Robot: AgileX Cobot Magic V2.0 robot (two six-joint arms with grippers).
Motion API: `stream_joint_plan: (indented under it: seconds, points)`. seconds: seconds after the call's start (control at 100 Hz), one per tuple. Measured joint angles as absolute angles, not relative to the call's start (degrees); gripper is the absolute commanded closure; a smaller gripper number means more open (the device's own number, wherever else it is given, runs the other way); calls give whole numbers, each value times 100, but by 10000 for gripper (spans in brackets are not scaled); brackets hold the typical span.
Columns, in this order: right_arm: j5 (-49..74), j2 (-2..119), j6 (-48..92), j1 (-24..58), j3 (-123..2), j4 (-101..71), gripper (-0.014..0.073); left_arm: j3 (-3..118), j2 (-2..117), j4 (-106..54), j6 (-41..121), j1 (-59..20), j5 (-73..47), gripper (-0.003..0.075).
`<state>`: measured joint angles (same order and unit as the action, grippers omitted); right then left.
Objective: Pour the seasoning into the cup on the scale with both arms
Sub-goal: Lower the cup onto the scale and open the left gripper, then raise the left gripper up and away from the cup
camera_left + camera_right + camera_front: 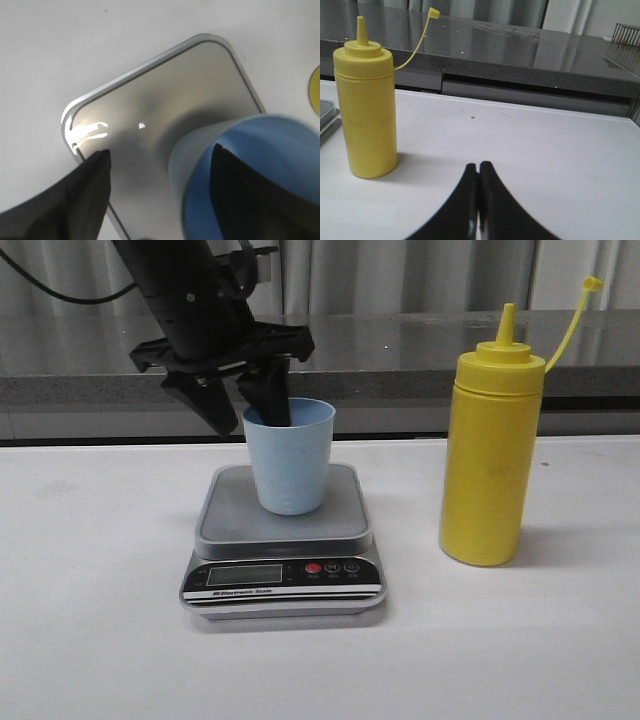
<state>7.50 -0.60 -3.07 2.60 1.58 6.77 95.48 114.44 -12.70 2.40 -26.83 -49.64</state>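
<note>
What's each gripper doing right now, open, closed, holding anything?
Left gripper: open, one finger inside the cup, one outside, straddling its rim, not clamped.
Right gripper: closed, fingers together, holding nothing.

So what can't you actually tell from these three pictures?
- Scale reading: display too small, front view.
- Cup contents: left pincer finger inside blocks it, wrist view blurred.
- Yellow bottle fill level: opaque.
- Right pincer: outside front view.

one cup [290, 455], one scale [283, 540], one yellow seasoning bottle [490, 455], two grippers [240, 400] [479, 172]
</note>
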Motion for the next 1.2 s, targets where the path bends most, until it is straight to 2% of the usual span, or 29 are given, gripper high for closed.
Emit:
stream_joint_plan:
  seconds: [0.38, 0.64, 0.85, 1.2]
  points:
    - [750, -60, -307, 260, 158, 677, 660, 10124, 11402, -1281, 240, -2683, -5656, 286]
    - [750, -60, -307, 260, 158, 677, 660, 9999, 10638, -761, 240, -2683, -5666, 287]
    - [750, -60, -307, 260, 158, 677, 660, 9075, 9492, -655, 240, -2353, -5122, 287]
    - [750, -60, -307, 260, 158, 677, 660, 6527, 7234, -619, 240, -1358, -3701, 287]
